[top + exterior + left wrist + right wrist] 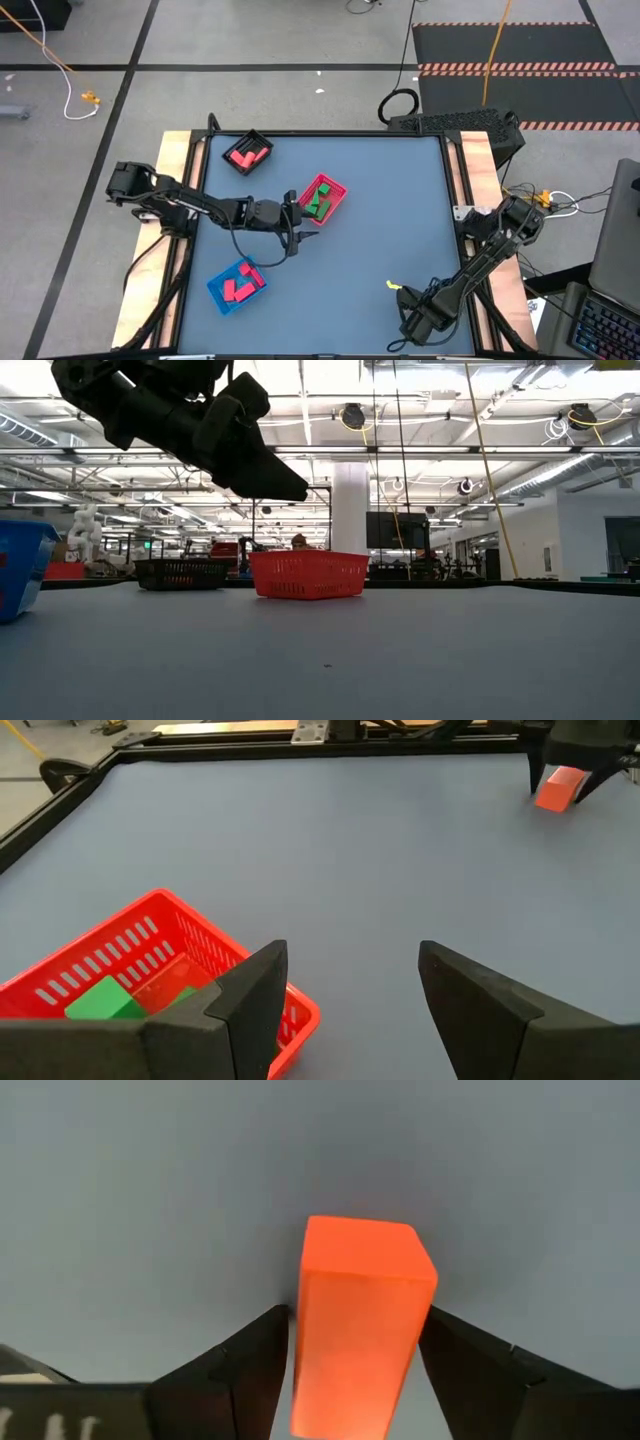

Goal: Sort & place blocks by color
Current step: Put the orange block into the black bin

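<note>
My right gripper (412, 316) stands near the table's front right, pointing steeply down, closing on an orange-red oblong block (360, 1340). In the high view the gripper hides that block. The left wrist view shows the block (557, 791) far off under the right gripper. My left gripper (350, 980) hovers open, with nothing between its fingers, just beside the red tray (336, 188). Green blocks (320, 203) lie in that tray. The low view has the left gripper (270, 470) high at its left. My right gripper is about to pinch the block's two opposite long sides (310, 1370) between its two fingers. The fingers come from above, slanting steeply down, and lie along the block. The block's free end (365, 1245) sticks out past the fingertips toward the table. Whether it touches the table I cannot tell.
A black tray (262, 140) with red blocks stands at the far left. A blue tray (222, 296) with red blocks sits at the near left. A small yellow thing (392, 285) shows by the right gripper. The grey table top (390, 220) has free room in its middle and right.
</note>
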`<state>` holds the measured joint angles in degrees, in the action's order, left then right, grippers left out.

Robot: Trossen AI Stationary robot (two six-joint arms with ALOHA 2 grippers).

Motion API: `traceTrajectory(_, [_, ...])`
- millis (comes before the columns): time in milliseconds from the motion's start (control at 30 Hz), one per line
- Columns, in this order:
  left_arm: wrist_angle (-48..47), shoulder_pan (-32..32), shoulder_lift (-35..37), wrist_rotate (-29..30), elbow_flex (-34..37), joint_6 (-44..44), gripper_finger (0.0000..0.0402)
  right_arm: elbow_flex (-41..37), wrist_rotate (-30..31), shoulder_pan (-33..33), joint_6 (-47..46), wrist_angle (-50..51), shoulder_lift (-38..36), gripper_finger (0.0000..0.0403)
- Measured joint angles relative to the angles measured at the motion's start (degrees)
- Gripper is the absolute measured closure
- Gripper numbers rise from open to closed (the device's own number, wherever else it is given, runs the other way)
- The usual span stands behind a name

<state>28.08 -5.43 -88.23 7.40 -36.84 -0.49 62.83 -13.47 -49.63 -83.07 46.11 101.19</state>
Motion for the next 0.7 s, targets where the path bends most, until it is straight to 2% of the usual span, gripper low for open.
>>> traceTrajectory(267, [0.0, 0.0, 0.0, 0.0, 0.0, 0.0, 0.0172, 0.13, -0.19, 0.04, -0.03, 1.06, 0.57, 0.0192])
traceTrajectory(367, [-0.02, 0.0, 0.0, 0.0, 0.0, 0.0, 0.0172, 0.13, -0.47, 0.02, -0.02, 1.16, 0.59, 0.0213])
traceTrajectory(533, [-0.02, 0.0, 0.02, 0.02, 0.0, 0.24, 0.0172, 0.11, -2.25, 0.04, 0.24, 0.91, 0.63, 0.0281])
traceTrajectory(700, [0.04, 0.0, 0.02, 0.02, 0.0, 0.32, 0.0172, -0.12, -0.04, 0.01, -0.06, 0.75, -0.33, 0.028])
